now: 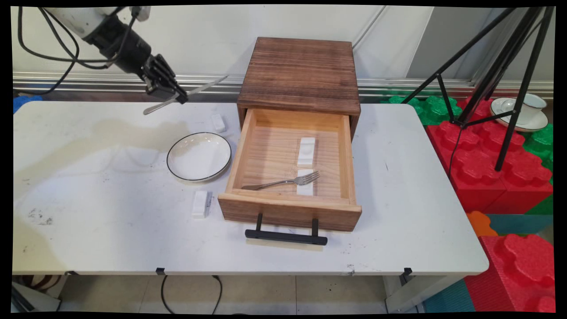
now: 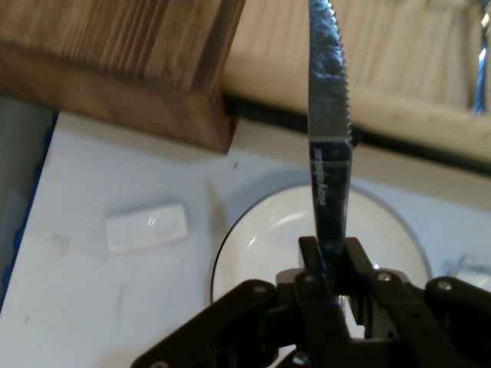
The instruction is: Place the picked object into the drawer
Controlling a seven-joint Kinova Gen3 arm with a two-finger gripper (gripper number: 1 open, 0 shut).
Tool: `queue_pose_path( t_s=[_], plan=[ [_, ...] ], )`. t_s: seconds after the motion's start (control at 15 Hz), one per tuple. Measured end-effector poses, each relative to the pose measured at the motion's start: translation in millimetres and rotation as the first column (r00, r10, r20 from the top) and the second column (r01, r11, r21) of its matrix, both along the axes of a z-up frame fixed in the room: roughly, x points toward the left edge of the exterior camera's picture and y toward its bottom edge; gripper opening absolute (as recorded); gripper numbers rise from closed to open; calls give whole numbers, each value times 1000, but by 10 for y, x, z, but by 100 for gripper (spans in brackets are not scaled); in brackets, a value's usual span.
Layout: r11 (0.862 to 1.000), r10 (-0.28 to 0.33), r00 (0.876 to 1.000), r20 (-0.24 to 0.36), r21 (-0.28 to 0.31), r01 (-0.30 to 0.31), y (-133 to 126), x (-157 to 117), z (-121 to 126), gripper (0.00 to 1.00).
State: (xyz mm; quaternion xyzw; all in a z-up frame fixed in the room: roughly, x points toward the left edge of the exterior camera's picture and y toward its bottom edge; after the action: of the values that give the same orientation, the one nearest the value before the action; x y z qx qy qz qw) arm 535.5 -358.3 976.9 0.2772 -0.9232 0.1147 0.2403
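My gripper (image 1: 178, 96) hangs high over the table's back left, shut on a metal table knife (image 1: 195, 90). The knife lies crosswise in the fingers, blade toward the wooden drawer box (image 1: 301, 73), handle end sticking out to the lower left. In the hand view the serrated knife (image 2: 328, 115) rises from my gripper (image 2: 330, 264) above the white plate (image 2: 253, 245). The white plate (image 1: 199, 156) with a dark rim sits below and right of the gripper, empty. The open drawer (image 1: 290, 208) holds a fork (image 1: 283, 181) and two white rests (image 1: 306, 150).
A small white rest (image 1: 218, 122) lies behind the plate, seen as the white rest (image 2: 146, 228) in the hand view. Another white block (image 1: 200, 204) sits left of the drawer front. A black tripod (image 1: 509, 79) and red foam blocks (image 1: 496, 164) stand off the table's right edge.
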Motion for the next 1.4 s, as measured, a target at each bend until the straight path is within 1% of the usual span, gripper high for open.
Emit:
queue_pose_path(
  t_s=[0.33, 0.73, 1.07, 1.4],
  plan=[
    [999, -20, 998, -58, -26, 19, 25, -188, 177, 0],
    [997, -61, 991, -119, -47, 56, 21, -548, 331, 0],
    [994, -106, 983, -151, -55, 99, -7, -860, 360, 0],
    [989, -146, 975, -165, -62, 137, -73, -1191, 297, 0]
  ],
)
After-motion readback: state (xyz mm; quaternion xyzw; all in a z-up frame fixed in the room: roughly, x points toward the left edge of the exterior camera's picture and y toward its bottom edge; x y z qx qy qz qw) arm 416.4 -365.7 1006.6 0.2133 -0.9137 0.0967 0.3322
